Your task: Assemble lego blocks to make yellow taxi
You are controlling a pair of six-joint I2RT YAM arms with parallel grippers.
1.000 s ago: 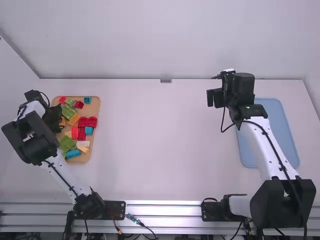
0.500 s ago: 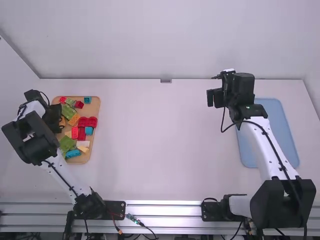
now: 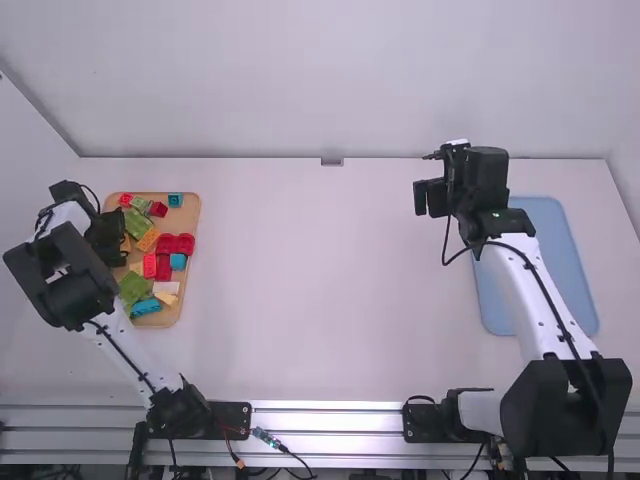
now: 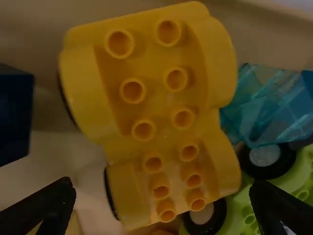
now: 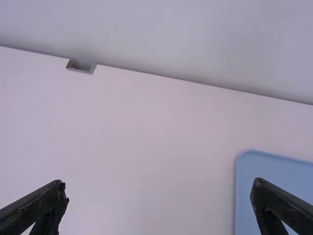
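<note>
At frame left, tan tray (image 3: 190, 214) of mixed-colour blocks (image 3: 176, 244), left arm (image 3: 66, 274) over its outer edge; at right, blue tray (image 3: 548, 240) partly behind right arm (image 3: 535, 285); along the bottom, 2 black base plates (image 3: 234, 418) on metal rail (image 3: 325, 418)

And there's a broad passage across the table (image 3: 320, 280) to the right of the wooden tray (image 3: 194, 212)! Inside the tray, packed blocks (image 3: 177, 244) crowd the way, the left gripper (image 3: 118, 237) covers its left side, and well apart rightward stands the right arm (image 3: 512, 270).
</note>
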